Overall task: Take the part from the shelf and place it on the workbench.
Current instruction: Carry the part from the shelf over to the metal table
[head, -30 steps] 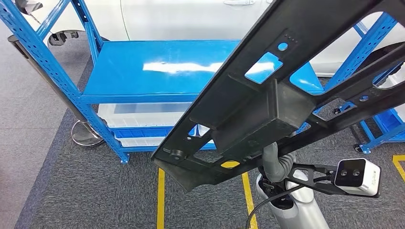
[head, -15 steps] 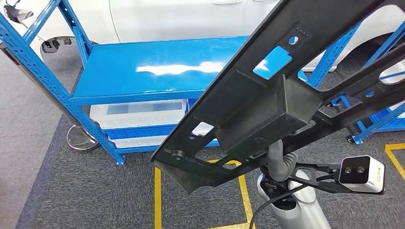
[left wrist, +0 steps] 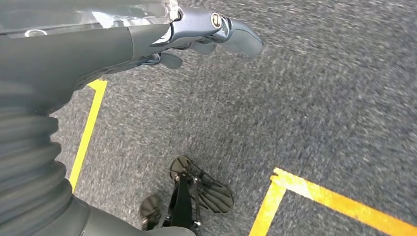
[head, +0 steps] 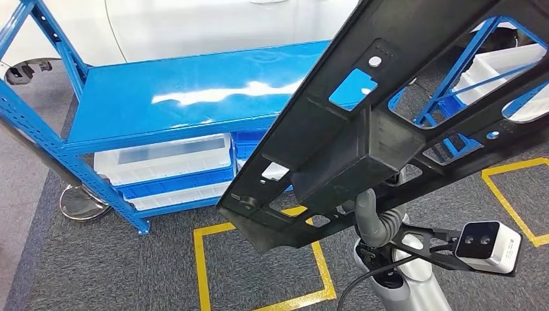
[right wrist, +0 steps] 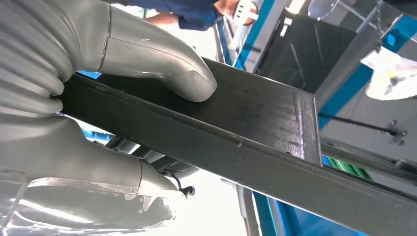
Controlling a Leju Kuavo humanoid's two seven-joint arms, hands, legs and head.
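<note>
Silver cylindrical forearm (head: pixel 404 295) at five o'clock in the head view, carrying a grey ribbed wrist cover (head: pixel 379 223), black looping cable (head: pixel 362 275) and white box camera (head: pixel 487 244) on a black bracket; right hand (right wrist: pixel 123 93) with thick pale-grey thumb; left hand (left wrist: pixel 196 34) with dark blue-grey fingers, round silver screw.

head view high, facing down, wrist views close, part (head: pixel 388 110) shared

I see grey carpet (head: pixel 129 272) marked with yellow tape lines (head: pixel 201 272). A blue metal rack (head: pixel 175 97) stands ahead, its top shelf glossy with reflected light, white bins (head: pixel 162 159) stacked beneath. A white car body (head: pixel 194 26) sits just behind it.
</note>
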